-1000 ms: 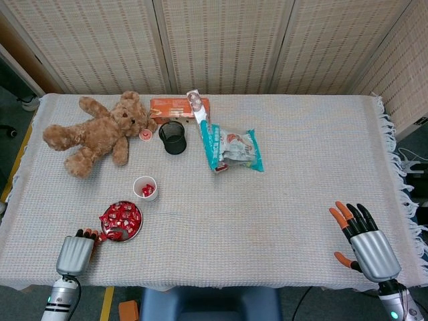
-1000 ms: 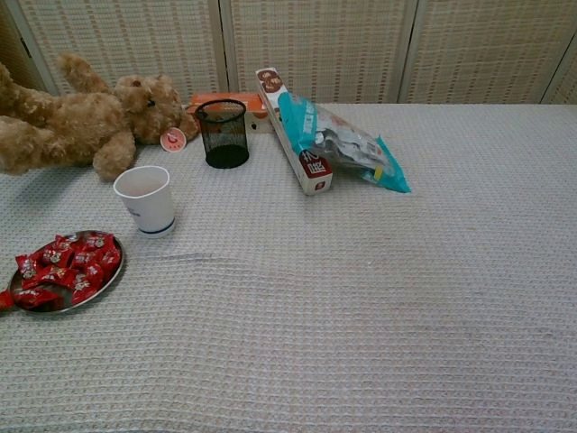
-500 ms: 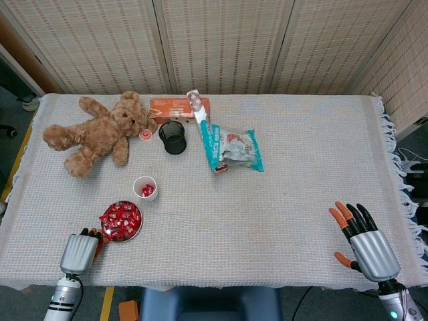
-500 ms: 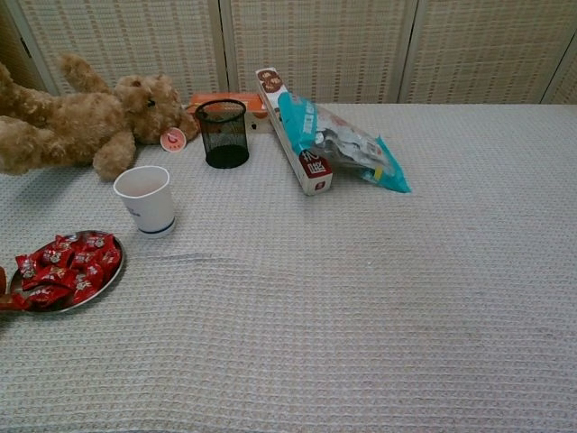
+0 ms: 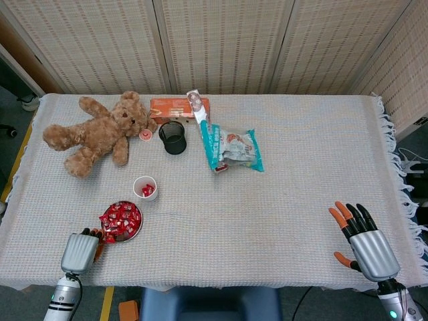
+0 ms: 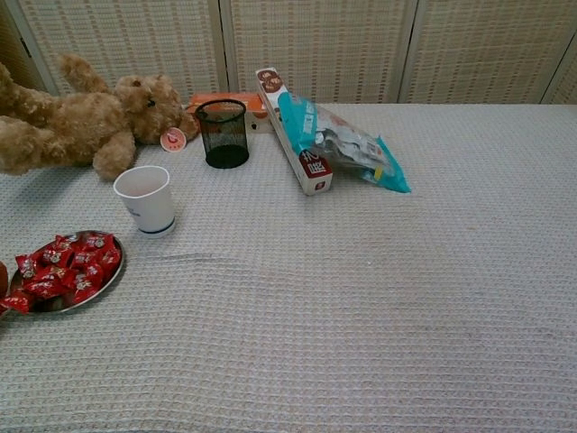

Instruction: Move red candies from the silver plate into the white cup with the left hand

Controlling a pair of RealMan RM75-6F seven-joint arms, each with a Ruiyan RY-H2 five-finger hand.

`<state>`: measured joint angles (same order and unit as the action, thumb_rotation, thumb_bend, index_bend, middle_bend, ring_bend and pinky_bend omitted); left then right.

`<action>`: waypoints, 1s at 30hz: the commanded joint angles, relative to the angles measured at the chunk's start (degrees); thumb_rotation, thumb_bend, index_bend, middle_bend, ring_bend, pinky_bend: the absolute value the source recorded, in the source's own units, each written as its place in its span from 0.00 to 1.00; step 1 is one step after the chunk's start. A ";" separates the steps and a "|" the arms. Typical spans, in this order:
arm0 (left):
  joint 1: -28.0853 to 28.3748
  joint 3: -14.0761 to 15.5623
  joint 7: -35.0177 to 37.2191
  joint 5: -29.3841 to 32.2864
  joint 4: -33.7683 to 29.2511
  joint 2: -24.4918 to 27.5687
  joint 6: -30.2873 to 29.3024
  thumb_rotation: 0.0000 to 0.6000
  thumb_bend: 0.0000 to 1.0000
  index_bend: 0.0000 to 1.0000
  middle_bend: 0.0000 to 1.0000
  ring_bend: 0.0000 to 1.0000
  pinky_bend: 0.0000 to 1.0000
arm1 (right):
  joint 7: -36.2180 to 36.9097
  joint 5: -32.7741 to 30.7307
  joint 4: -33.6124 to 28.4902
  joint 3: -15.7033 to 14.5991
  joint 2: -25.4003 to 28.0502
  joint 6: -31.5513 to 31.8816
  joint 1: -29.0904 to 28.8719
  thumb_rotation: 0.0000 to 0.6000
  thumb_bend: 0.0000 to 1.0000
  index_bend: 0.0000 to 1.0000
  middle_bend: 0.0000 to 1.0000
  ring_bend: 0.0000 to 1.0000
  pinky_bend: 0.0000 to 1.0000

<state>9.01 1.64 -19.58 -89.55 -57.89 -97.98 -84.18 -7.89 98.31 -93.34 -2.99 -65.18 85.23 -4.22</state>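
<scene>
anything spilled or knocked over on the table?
No spill. The red candies sit heaped on the silver plate, with a few in the upright white cup. Only the teddy bear lies flopped on its side, and the long box leans under the teal snack bag.

A table (image 5: 287,200) draped in a pale woven cloth carries a teddy bear (image 5: 97,132) at upper left. A mesh cup (image 5: 173,137), orange box (image 5: 178,107) and snack bag (image 5: 234,149) sit at upper centre. A white cup (image 5: 145,188) and silver plate (image 5: 136,227) of red candies (image 5: 120,218) lie lower left.

The plate (image 5: 136,227) of candies (image 5: 120,217) lies just in front of the cup (image 5: 145,188), the teddy bear (image 5: 93,132) behind both.
</scene>
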 commanded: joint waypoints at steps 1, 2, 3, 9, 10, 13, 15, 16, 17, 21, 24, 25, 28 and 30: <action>0.38 -0.35 1.20 -0.40 -0.04 -0.18 -0.30 1.00 0.45 0.58 0.62 0.55 0.99 | 0.02 -0.03 0.00 -0.01 0.00 -0.05 -0.01 1.00 0.07 0.00 0.00 0.00 0.00; 0.50 -0.49 1.43 -0.51 -0.14 -0.23 -0.45 1.00 0.46 0.58 0.62 0.55 0.99 | 0.01 -0.05 0.00 0.00 0.00 -0.06 -0.02 1.00 0.07 0.00 0.00 0.00 0.00; 0.69 -0.68 1.59 -0.66 -0.31 -0.25 -0.60 1.00 0.46 0.59 0.62 0.56 0.99 | 0.04 -0.08 0.00 0.01 0.00 -0.05 -0.02 1.00 0.07 0.00 0.00 0.00 0.00; 2.62 -2.40 1.61 -1.39 -3.09 0.68 -0.98 1.00 0.46 0.59 0.62 0.56 0.99 | 0.20 -0.07 -0.02 0.05 0.08 0.13 0.03 1.00 0.07 0.00 0.00 0.00 0.00; 3.07 -2.78 1.43 -1.50 -3.95 1.04 -0.92 1.00 0.46 0.59 0.62 0.56 0.99 | 0.24 -0.09 -0.01 0.07 0.08 0.19 0.05 1.00 0.07 0.00 0.00 0.00 0.00; 5.08 -4.26 0.47 -1.97 -7.84 2.73 -0.29 1.00 0.46 0.59 0.62 0.56 0.99 | 0.28 -0.15 -0.01 0.12 0.09 0.21 0.04 1.00 0.07 0.00 0.00 0.00 0.00; 6.81 -5.75 -1.15 -1.96 -10.89 3.98 0.66 1.00 0.46 0.58 0.62 0.56 0.99 | 0.32 -0.19 -0.01 0.14 0.10 0.22 0.04 1.00 0.07 0.00 0.00 0.00 0.00; 7.64 -6.49 -1.84 -1.88 -12.10 4.41 1.17 1.00 0.46 0.58 0.62 0.56 0.99 | 0.38 -0.22 -0.02 0.15 0.11 0.23 0.04 1.00 0.07 0.00 0.00 0.00 0.00; 8.48 -7.27 -2.57 -1.69 -13.23 4.81 1.76 1.00 0.46 0.58 0.62 0.56 0.99 | 0.45 -0.23 -0.01 0.18 0.14 0.28 0.05 1.00 0.07 0.00 0.00 0.00 0.00; 12.60 -10.84 -6.04 -0.94 -17.12 5.97 4.58 1.00 0.46 0.58 0.62 0.56 0.99 | 0.72 -0.51 0.00 0.37 0.26 0.50 0.12 1.00 0.07 0.00 0.00 0.00 0.00; 15.42 -13.17 -8.12 0.08 -18.54 5.69 6.60 1.00 0.46 0.58 0.61 0.56 0.98 | 0.81 -0.78 0.03 0.46 0.28 0.28 0.04 1.00 0.07 0.00 0.00 0.00 0.00; 16.16 -13.66 -8.76 0.42 -18.84 5.50 7.24 1.00 0.46 0.57 0.61 0.55 0.98 | 0.84 -0.90 0.03 0.51 0.29 0.19 0.01 1.00 0.07 0.00 0.00 0.00 0.00; 18.28 -14.79 -11.11 2.00 -19.82 4.70 9.57 1.00 0.46 0.56 0.60 0.55 0.98 | 0.87 -1.35 -0.01 0.71 0.33 -0.01 -0.07 1.00 0.07 0.00 0.00 0.00 0.00; 19.75 -15.33 -12.84 2.76 -19.40 3.79 10.86 1.00 0.46 0.56 0.60 0.55 0.98 | 0.89 -1.57 -0.03 0.80 0.36 -0.08 -0.09 1.00 0.07 0.00 0.00 0.00 0.00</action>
<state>27.55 -12.99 -31.13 -87.63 -77.29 -93.40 -74.45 -7.01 96.77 -93.37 -2.21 -64.83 85.17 -4.30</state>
